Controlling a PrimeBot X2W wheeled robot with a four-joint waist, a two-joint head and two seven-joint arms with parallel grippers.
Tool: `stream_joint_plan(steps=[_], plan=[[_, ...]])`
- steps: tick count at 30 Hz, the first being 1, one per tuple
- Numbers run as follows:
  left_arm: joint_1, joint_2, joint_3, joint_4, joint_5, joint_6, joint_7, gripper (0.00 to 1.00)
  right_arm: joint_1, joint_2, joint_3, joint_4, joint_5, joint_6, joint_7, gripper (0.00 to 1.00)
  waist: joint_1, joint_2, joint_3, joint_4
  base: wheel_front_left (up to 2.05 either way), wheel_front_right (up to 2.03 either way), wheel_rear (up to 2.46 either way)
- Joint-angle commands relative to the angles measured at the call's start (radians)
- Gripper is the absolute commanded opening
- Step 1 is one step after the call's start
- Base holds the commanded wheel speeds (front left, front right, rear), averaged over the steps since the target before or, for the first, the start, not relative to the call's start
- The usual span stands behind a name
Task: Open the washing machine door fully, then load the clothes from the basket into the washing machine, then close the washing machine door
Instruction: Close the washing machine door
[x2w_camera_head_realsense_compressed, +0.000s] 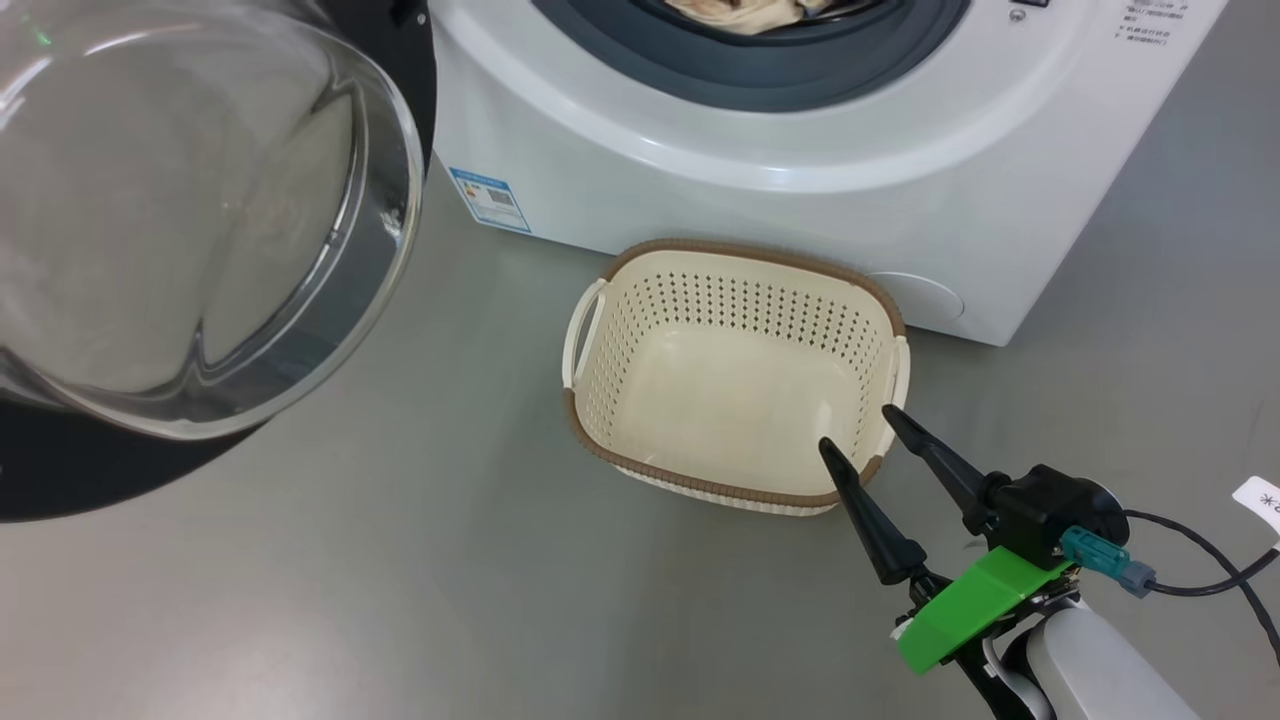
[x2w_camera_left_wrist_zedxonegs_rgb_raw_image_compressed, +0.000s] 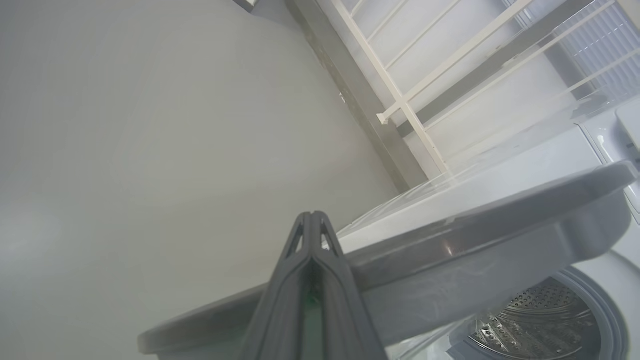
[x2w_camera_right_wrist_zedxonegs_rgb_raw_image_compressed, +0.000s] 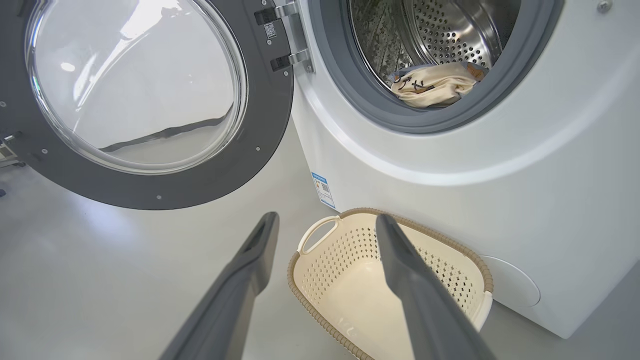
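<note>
— Left gripper (x2w_camera_left_wrist_zedxonegs_rgb_raw_image_compressed: 311, 220): fingers pressed flat together, nothing held. Tips sat just beside the outer edge of the washing machine door (x2w_camera_left_wrist_zedxonegs_rgb_raw_image_compressed: 500, 235); contact could not be told.

— And the door?

— Swung wide. It ran edge-on across and to the right of those tips, with the steel drum (x2w_camera_left_wrist_zedxonegs_rgb_raw_image_compressed: 540, 320) further right and below.

— Load status?

— Judged done. The clothes (x2w_camera_right_wrist_zedxonegs_rgb_raw_image_compressed: 432, 85) lay inside the washing machine (x2w_camera_head_realsense_compressed: 700, 130), ahead of and above the right gripper (x2w_camera_head_realsense_compressed: 854, 425), low at the drum's front, just behind the grey gasket (x2w_camera_right_wrist_zedxonegs_rgb_raw_image_compressed: 360, 100). The basket (x2w_camera_head_realsense_compressed: 745, 250) stood on the floor against the machine's front, directly under that gripper's tips, with nothing in it. Right fingers were spread wide, holding nothing.

— So closing was the step in hand?

— That was my reading. The shut left fingers looked suited to pushing. Best to set them on the black rim far from the hinge and follow the door's arc rather than shove straight. Finish with a firm press so the latch catches.

— Hazards?

— The cloth sat close to the gasket lip, so a fold could get pinched. Worth checking before the last press. The right arm hovered in front of the opening; it should be drawn back, clear of the door's swing.
</note>
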Motion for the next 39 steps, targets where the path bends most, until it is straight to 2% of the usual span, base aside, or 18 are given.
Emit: stream_joint_plan(steps=[1,19,32,39], plan=[[0.005,0.045,0.013,-0.035,-0.010,-0.009,0.022,0.00,0.007,0.008,0.015,-0.020,-0.012,0.002,-0.005,1.00,0.0000,0.0000,-0.007,0.001,0.00,0.00,0.00],[0.135,0.044,-0.021,-0.221,-0.111,-0.009,0.244,0.00,0.099,-0.004,0.003,-0.016,-0.041,0.002,-0.005,1.00,0.0000,0.0000,-0.128,0.005,0.00,0.00,0.00],[0.252,0.031,-0.006,-0.470,-0.176,-0.009,0.376,0.00,0.156,0.000,-0.021,-0.025,-0.050,0.002,-0.005,1.00,0.0000,0.0000,-0.180,-0.026,0.00,0.00,0.00],[0.286,-0.003,-0.006,-0.596,-0.185,-0.009,0.430,0.00,0.171,0.002,-0.030,-0.029,-0.054,0.002,-0.005,1.00,0.0000,0.0000,-0.193,-0.053,0.00,0.00,0.00]])
